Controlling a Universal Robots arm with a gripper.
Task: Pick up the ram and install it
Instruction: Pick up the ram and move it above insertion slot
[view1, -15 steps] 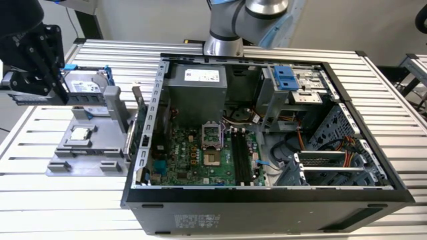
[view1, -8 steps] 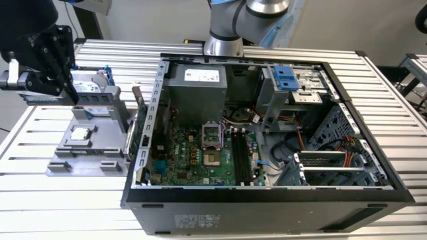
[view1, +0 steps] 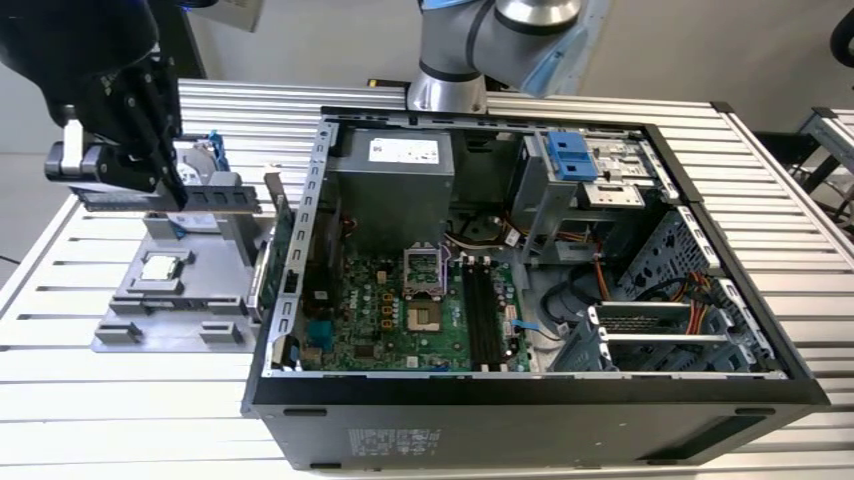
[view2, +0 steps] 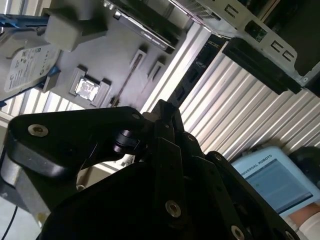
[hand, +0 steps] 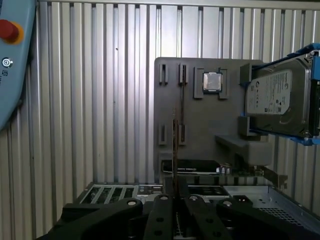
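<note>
Black pincer (view1: 171, 192) clamped on the ram (view1: 220, 200), high at the exterior view's left.

The ram is a thin, flat, narrow stick held level over the matte grey moulded holder (view1: 127, 335). In the first wrist view it shows edge-on as a fine line running out from between the closed black fingers (hand: 161, 216). The holder carries a small square silver chip (view1: 160, 267) and a metal hard drive (hand: 277, 100) in a blue frame. Just beside it on the ribbed aluminium table (view1: 781, 190) stands the open sheet-metal case (view1: 534, 425). Its green motherboard (view1: 380, 310) and long black slots (view1: 483, 310) lie uncovered from above, well apart from the ram.
</note>
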